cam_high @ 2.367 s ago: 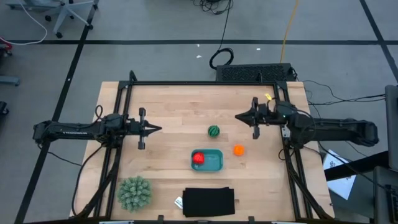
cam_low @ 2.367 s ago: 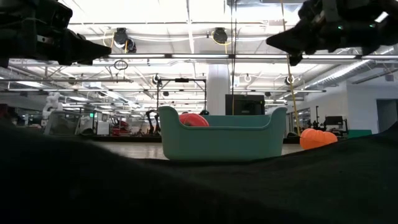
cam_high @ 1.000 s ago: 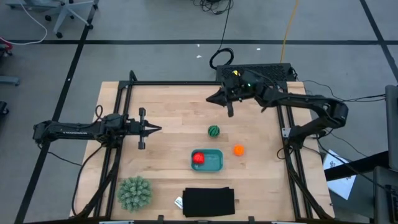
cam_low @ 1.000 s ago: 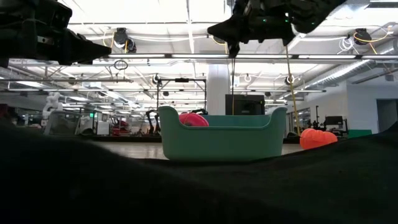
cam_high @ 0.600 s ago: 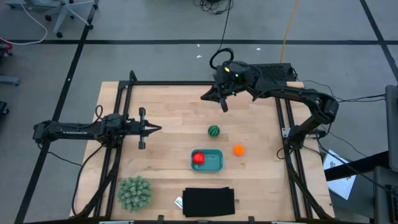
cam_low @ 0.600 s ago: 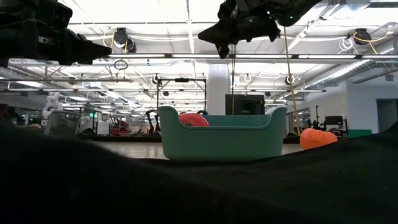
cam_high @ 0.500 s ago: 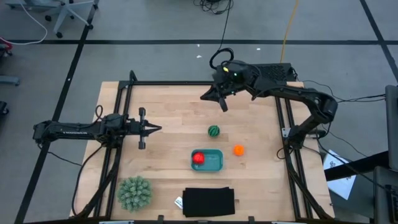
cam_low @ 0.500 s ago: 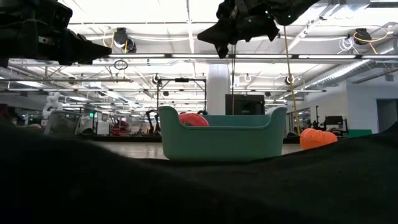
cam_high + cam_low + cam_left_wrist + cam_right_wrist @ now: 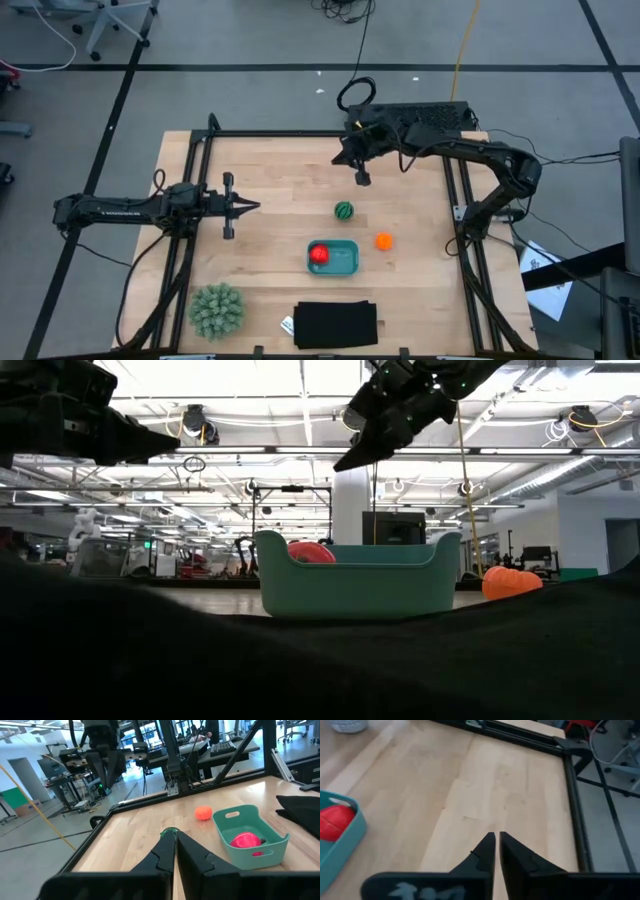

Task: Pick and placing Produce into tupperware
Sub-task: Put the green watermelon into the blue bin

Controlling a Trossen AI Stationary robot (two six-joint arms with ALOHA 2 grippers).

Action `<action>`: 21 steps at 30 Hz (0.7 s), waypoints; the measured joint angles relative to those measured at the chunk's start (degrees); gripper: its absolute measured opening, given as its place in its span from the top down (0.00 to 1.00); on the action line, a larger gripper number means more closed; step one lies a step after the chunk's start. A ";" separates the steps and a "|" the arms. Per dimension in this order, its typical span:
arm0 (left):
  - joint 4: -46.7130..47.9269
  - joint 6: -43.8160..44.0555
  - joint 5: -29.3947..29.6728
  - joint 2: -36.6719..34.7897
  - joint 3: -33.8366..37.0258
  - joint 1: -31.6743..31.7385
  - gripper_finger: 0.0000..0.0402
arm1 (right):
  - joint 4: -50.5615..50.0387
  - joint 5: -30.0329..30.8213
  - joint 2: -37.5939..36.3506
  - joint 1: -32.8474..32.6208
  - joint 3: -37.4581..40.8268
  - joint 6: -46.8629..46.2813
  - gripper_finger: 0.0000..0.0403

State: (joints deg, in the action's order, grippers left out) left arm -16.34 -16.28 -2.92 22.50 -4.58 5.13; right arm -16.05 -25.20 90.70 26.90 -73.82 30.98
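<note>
The teal tub [image 9: 345, 258] sits near the table's middle with the red piece [image 9: 318, 254] inside it. The dark green striped piece [image 9: 344, 211] rests on the wood just beyond the tub, and the orange piece [image 9: 383, 241] lies to the tub's right. My right gripper [image 9: 361, 180] hangs shut above the table's far part, beyond the green piece, fingers slanting down. My left gripper [image 9: 256, 207] waits shut above the table's left half, pointing right. In the left wrist view the tub [image 9: 250, 837], red piece [image 9: 246, 840] and orange piece [image 9: 203, 813] show past the shut fingers.
A spiky pale-green ball [image 9: 216, 310] sits at the near left corner. A flat black rectangle [image 9: 336, 324] lies at the near edge, below the tub. A black frame [image 9: 300, 134] borders the table's far and side edges. Bare wood lies between the grippers.
My right gripper has swung from pointing toward the table's left to slanting down toward the near edge, its tip now farther from the green striped piece. Its fingers stay shut. The produce and the tub have kept their places.
</note>
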 joint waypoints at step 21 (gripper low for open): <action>1.54 0.27 0.02 0.00 0.00 0.00 0.95 | -11.65 12.12 -0.02 -10.13 0.20 28.57 0.33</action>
State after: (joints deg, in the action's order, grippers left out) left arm -14.80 -16.01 -2.90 22.50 -4.58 5.13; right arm -27.70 -13.08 90.67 16.77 -73.63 59.56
